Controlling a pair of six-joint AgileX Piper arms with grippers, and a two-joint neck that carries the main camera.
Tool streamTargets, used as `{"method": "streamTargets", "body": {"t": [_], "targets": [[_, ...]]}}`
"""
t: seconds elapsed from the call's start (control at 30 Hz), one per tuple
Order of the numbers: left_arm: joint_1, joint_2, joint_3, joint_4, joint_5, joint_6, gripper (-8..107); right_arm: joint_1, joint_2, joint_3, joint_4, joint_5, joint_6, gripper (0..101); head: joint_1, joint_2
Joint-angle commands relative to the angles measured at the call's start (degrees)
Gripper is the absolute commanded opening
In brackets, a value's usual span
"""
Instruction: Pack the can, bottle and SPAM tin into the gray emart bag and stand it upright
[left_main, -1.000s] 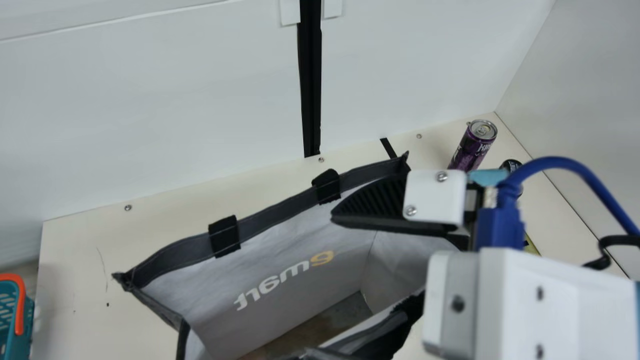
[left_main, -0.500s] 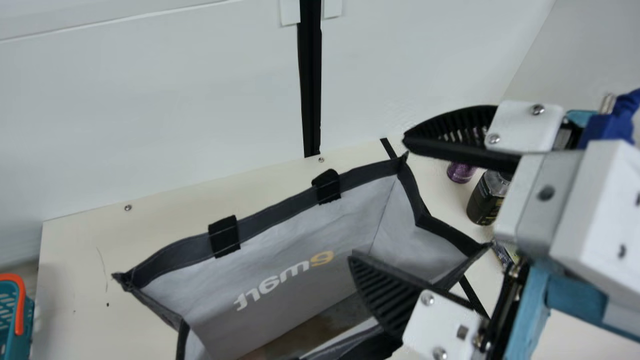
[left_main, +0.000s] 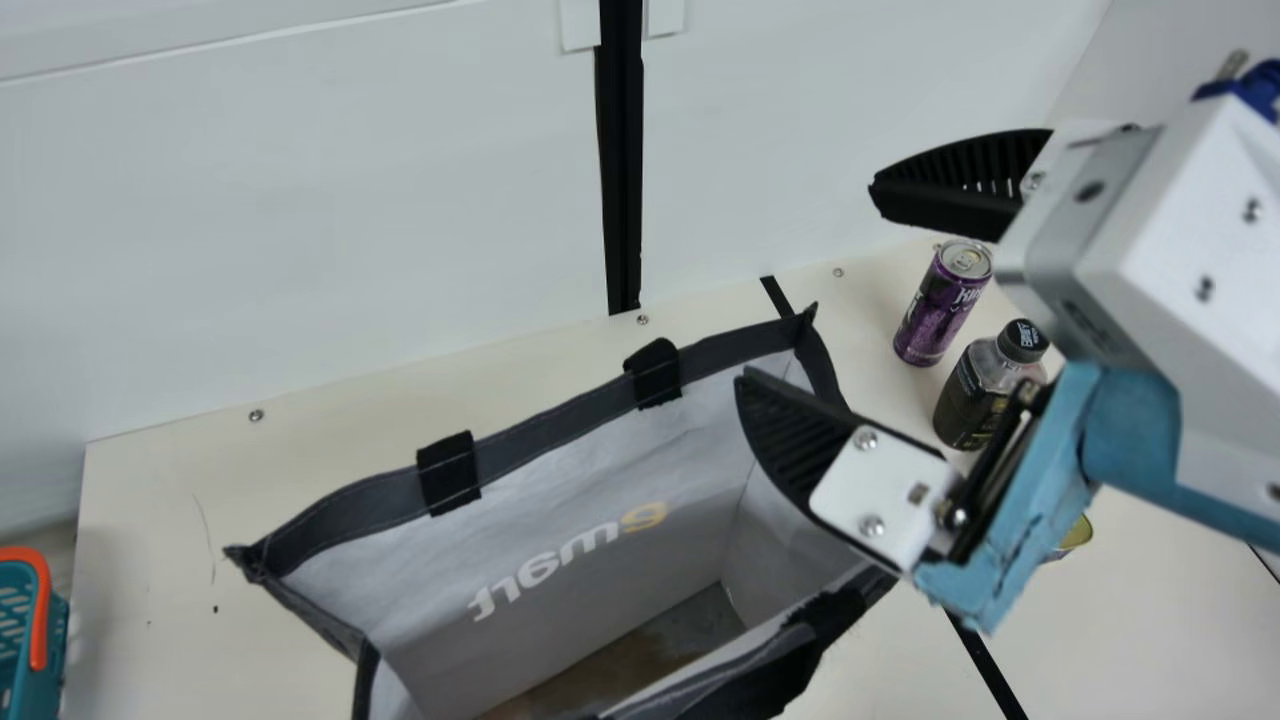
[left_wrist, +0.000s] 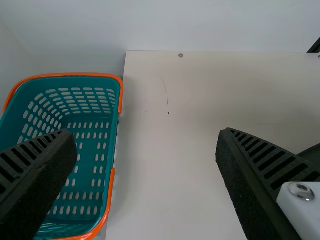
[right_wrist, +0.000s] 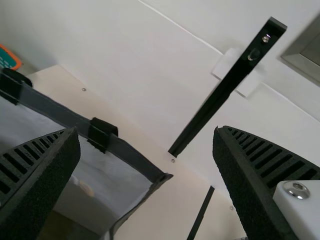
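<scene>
The gray emart bag (left_main: 620, 470) stands upright with its mouth open, its inner walls and bottom showing in the main view. Over its right end, my right gripper (left_main: 805, 275) is spread wide with nothing held. The purple can (left_main: 937, 310) stands at the back right, and the dark bottle (left_main: 975, 395) is just in front of it. A sliver of the SPAM tin (left_main: 1075, 538) peeks out from behind the right arm. In the right wrist view, my right gripper (right_wrist: 145, 135) is beside the bag (right_wrist: 110, 170). My left gripper (left_wrist: 145, 135) is open above bare table.
A teal basket with orange handles (left_main: 35, 620) sits at the table's left edge; the left wrist view has the same basket (left_wrist: 90, 175) beside the fingers. Behind the table rises a white wall with a black vertical strip (left_main: 620, 160).
My right gripper has swung from above the bag toward the back right and turned, uncovering the can and bottle. The bag stays where it was.
</scene>
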Motion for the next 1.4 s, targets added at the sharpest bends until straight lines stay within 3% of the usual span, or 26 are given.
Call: {"method": "streamTargets", "body": {"t": [0.0,0.3,0.6,0.83,1.37], "targets": [[0.0,0.0,0.0,0.0,0.0,0.0,90,-6.05,0.73,-0.06,3.5,-0.01,-1.75,95,-1.3,-0.05],[0.0,0.0,0.0,0.0,0.0,0.0,90,-22.38,5.28,0.15,15.2,-0.01,-11.22,95,-1.3,-0.05],[0.0,0.0,0.0,0.0,0.0,0.0,90,-30.46,7.76,0.46,18.65,-0.01,-14.49,95,-1.3,-0.05],[0.0,0.0,0.0,0.0,0.0,0.0,90,-31.63,7.01,1.19,14.39,-0.01,-10.27,95,-1.3,-0.05],[0.0,0.0,0.0,0.0,0.0,0.0,90,-29.25,2.8,6.36,-1.91,-0.01,6.03,95,-1.3,-0.05]]}}
